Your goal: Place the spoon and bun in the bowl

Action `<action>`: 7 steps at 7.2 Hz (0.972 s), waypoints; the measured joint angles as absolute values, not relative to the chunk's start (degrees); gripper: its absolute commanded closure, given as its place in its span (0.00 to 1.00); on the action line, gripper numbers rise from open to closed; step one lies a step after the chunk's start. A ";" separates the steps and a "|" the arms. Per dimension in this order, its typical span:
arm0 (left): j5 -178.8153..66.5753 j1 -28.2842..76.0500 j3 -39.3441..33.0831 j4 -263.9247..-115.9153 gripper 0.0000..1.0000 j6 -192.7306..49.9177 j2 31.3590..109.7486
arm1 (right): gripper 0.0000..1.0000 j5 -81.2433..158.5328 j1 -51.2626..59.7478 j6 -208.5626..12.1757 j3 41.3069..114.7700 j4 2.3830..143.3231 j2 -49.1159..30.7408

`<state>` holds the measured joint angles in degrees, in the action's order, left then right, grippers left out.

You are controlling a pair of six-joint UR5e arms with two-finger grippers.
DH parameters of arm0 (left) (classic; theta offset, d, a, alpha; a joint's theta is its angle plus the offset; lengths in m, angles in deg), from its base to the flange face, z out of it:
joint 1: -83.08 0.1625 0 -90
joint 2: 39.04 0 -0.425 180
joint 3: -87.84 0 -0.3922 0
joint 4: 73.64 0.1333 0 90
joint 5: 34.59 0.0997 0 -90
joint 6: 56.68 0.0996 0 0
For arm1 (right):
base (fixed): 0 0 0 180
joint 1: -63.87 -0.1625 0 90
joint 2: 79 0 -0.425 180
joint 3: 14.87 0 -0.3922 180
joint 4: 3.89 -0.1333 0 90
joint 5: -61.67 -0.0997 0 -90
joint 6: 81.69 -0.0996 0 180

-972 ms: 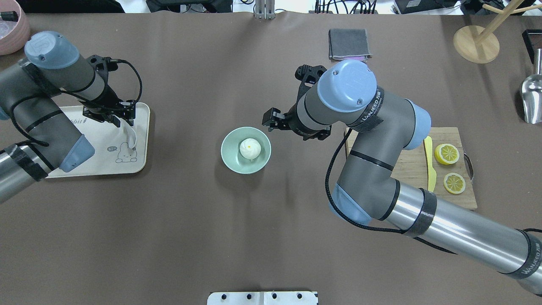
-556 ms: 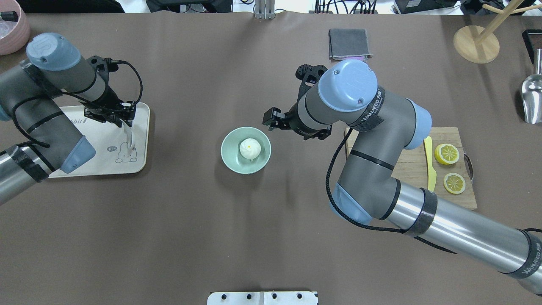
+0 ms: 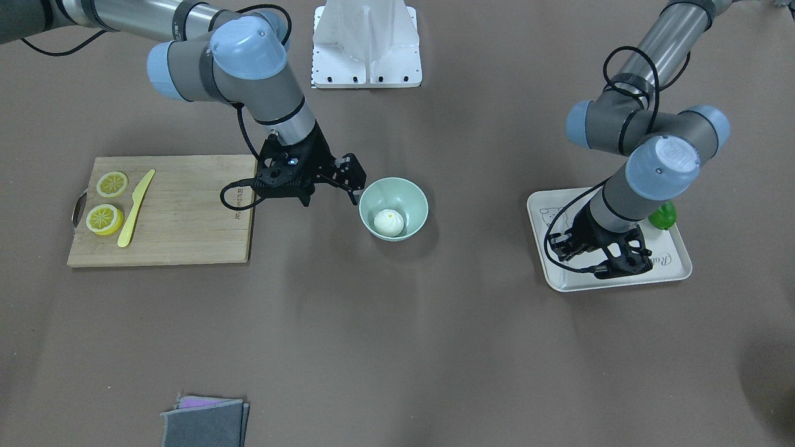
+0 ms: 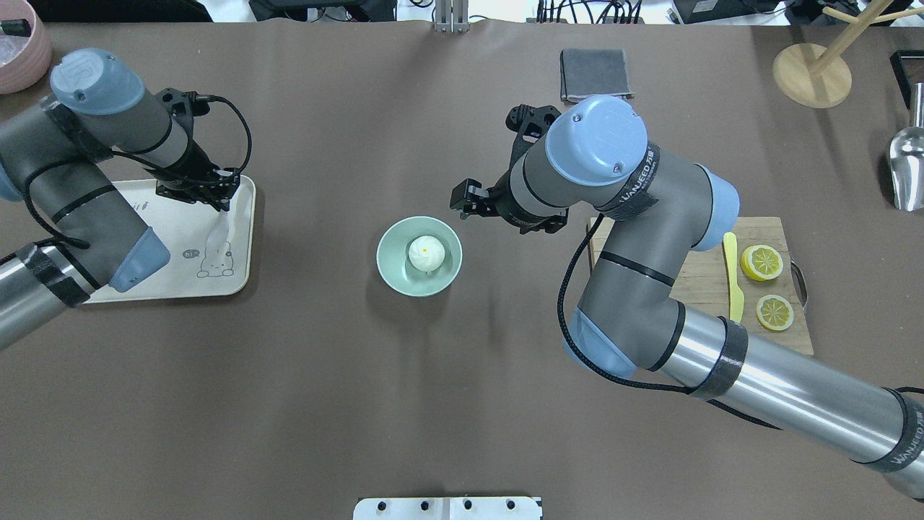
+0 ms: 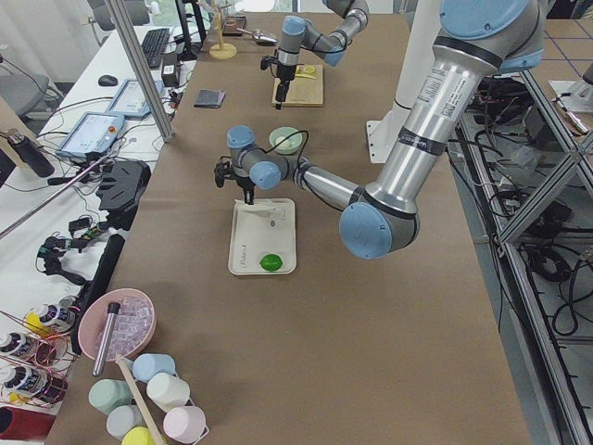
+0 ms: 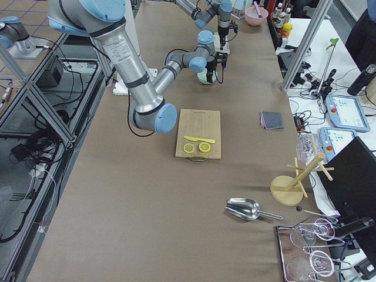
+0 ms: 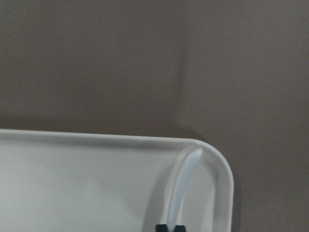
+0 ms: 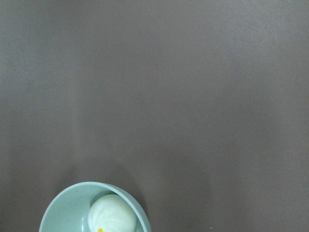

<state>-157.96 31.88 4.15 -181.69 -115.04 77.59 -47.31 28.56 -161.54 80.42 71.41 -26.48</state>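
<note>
White bun sits in the mint-green bowl, so the left gripper, clamped on the spoon at frame left, should carry it there, while the right gripper hangs spread and empty.

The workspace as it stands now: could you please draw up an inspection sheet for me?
Surface: brown table, no spills seen.
Job's things: bun sits in the bowl; spoon is gripped by its handle over the tray corner, not yet in the bowl.
Clutter: cutting board with lemon slices and yellow knife; lime on the tray; grey cloth; metal scoop; wooden stand; pink bowl.
Grippers: left gripper shut on the spoon; right gripper open, empty, beside the bowl.
Cables: left wrist cable and right wrist cable loop loosely; no snag seen.
Surroundings: cups at the table's end; tablet on a side bench.
</note>
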 measured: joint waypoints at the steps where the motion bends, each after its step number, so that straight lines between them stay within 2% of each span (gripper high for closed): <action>1: -158.08 31.72 1.92 -179.07 1.00 -117.05 80.17 | 0.00 -49.22 27.23 -161.14 80.99 71.43 -25.64; 4: -157.23 37.06 -0.81 -175.22 1.00 -129.22 89.51 | 0.00 -55.56 19.77 -150.89 87.67 71.25 -14.41; 7: -150.84 44.33 1.01 -180.79 1.00 -135.59 92.16 | 0.00 -58.54 15.66 -144.92 90.23 71.17 -8.07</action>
